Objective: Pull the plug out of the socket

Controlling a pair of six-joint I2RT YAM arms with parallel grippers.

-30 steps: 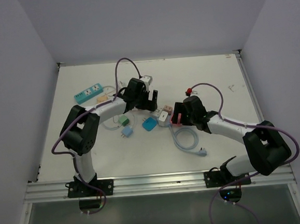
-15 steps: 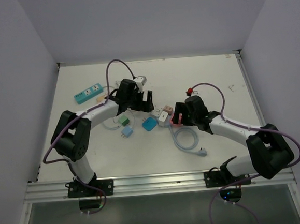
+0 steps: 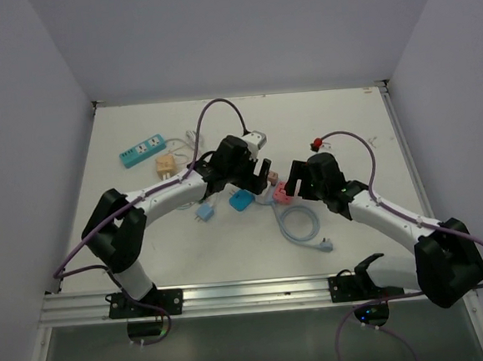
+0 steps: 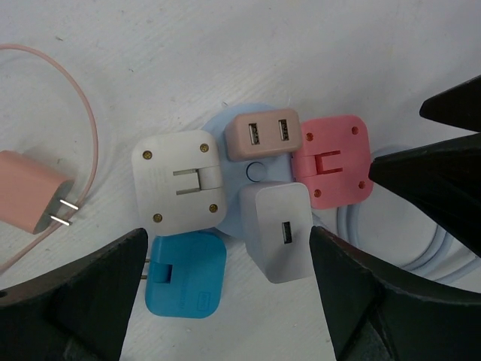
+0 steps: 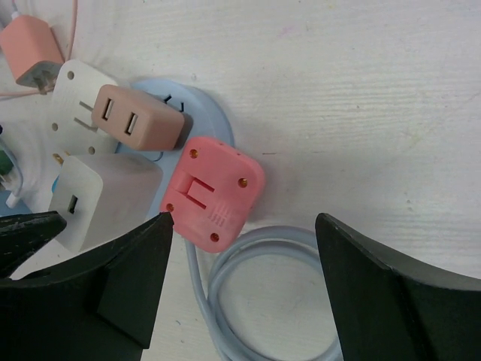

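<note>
With left gripper [image 4: 227, 248] and right gripper [image 5: 244, 226] both spread wide above the blue socket [image 4: 255, 171], the right one should straddle the pink plug [image 5: 214, 192] at the socket's edge squarely, clamp firmly, and pull straight out.

Round blue socket [image 4: 258, 170] mostly buried under its plugs [image 4: 274, 226], only a sliver w/ a button showing btwn them. From above, mid-tabletop, left gripper [image 3: 265, 177] covers most of that cluster. Salmon charger [image 4: 26, 192] cut by frame edge; pale cable coil [image 5: 263, 233] runs out of frame too.
</note>
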